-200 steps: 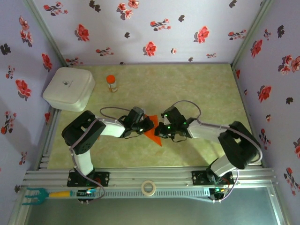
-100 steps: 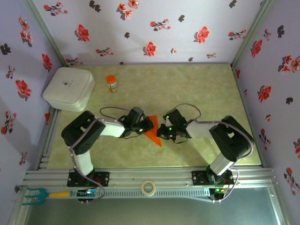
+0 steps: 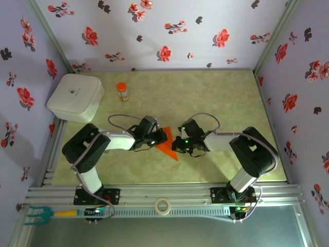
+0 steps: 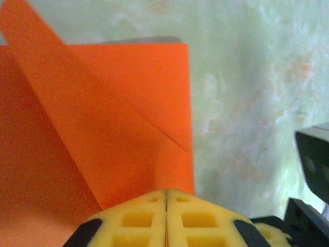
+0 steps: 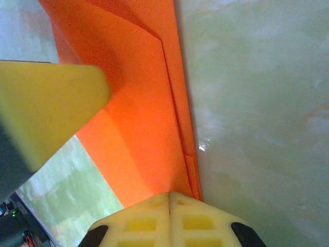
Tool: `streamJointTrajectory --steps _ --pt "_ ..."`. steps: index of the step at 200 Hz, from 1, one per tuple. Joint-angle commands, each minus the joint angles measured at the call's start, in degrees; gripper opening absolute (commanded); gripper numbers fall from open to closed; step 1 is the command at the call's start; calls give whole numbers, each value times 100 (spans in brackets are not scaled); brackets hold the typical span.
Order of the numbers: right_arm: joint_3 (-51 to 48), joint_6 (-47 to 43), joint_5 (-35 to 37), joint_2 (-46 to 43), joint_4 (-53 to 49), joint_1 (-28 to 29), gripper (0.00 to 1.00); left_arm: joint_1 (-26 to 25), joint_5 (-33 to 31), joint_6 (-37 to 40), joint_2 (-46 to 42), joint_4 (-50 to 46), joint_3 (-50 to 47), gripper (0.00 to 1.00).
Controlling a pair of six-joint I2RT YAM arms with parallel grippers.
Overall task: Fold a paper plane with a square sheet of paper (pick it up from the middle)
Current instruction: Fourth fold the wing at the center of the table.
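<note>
The square sheet of paper (image 3: 167, 148) seems nipped by the closed left hand (image 4: 166, 195) and right hand (image 5: 169, 196).

Right arm elbow (image 3: 254, 149) pulls in nearer its base; right gripper (image 3: 175, 145) lowers over folded orange paper (image 3: 168, 149). Left arm elbow (image 3: 82, 152) swings outward.

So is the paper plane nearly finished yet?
Not yet. Done: the orange paper is already folded into a creased wedge. In hand: the left gripper and right gripper are shut, apparently pinching its edges. To do: it lacks a narrow dart shape, so more folds.
</note>
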Motion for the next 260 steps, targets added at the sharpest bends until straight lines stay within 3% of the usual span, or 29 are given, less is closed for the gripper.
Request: streamJointTrajectory --steps 1,54,91,190,260 --pt "-94 -196 351 254 -835 19 0 -11 243 407 -281 -314 185 6" --pt "-114 -156 330 284 -767 15 0 -205 765 277 317 -461 313 1" --pt "-148 -143 324 311 -738 16 0 -155 548 94 638 -360 238 1" --pt "-234 -202 339 383 -795 24 0 558 519 439 639 -307 310 3" --pt "-254 -224 301 358 -793 26 0 1166 518 767 759 -1095 655 2"
